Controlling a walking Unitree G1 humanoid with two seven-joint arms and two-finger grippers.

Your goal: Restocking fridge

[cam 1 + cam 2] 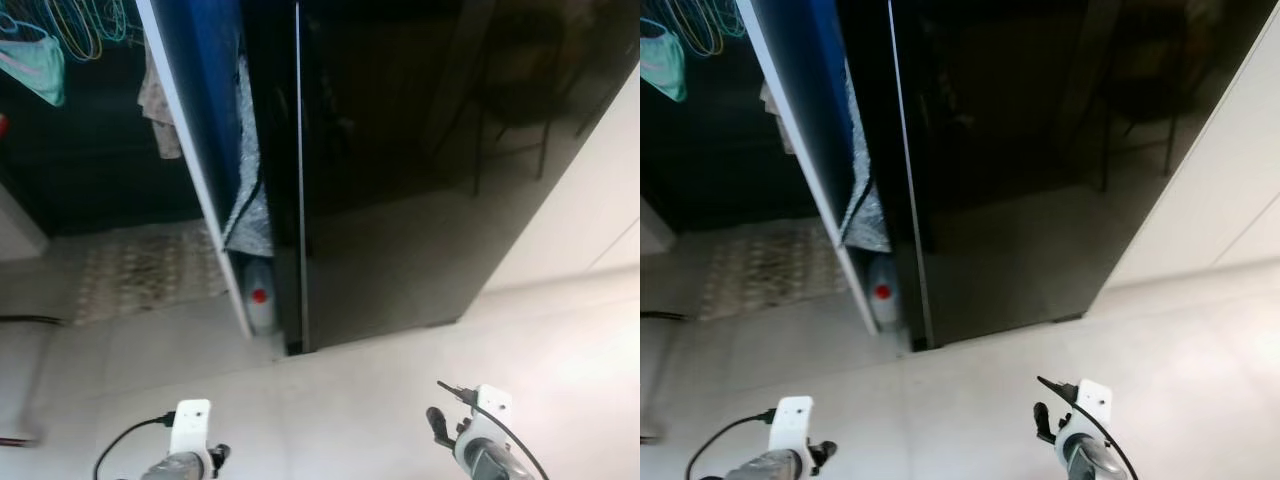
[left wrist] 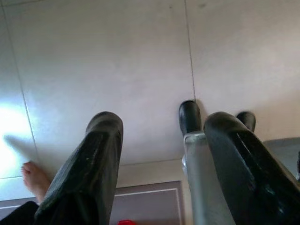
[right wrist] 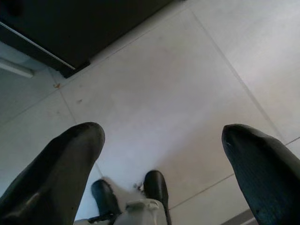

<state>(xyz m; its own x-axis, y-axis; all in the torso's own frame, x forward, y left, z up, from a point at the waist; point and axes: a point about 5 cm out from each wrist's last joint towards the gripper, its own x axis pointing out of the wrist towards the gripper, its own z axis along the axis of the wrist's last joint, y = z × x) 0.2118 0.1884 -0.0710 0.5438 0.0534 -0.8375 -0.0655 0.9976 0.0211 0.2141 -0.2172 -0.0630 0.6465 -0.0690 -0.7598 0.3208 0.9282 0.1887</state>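
Note:
A tall black glossy fridge (image 1: pixel 430 150) stands before me, its front shut and reflecting the room. My left gripper (image 2: pixel 161 124) hangs low over the pale floor tiles, open with nothing between its fingers (image 2: pixel 101 140). My right gripper (image 3: pixel 161 133) is also low over the tiles, wide open and empty, with the fridge's bottom edge (image 3: pixel 56 56) just ahead of it. In the left eye view both arms sit at the bottom edge, the left gripper (image 1: pixel 215 456) and the right gripper (image 1: pixel 438 424) short of the fridge.
A white bottle with a red cap (image 1: pixel 259 298) stands in the gap left of the fridge, beside a blue white-edged panel (image 1: pixel 200 100) and a silvery sheet (image 1: pixel 250 200). A patterned rug (image 1: pixel 140 270) lies left. A person's bare foot (image 2: pixel 33 176) is nearby. White cabinets (image 1: pixel 600 200) stand right.

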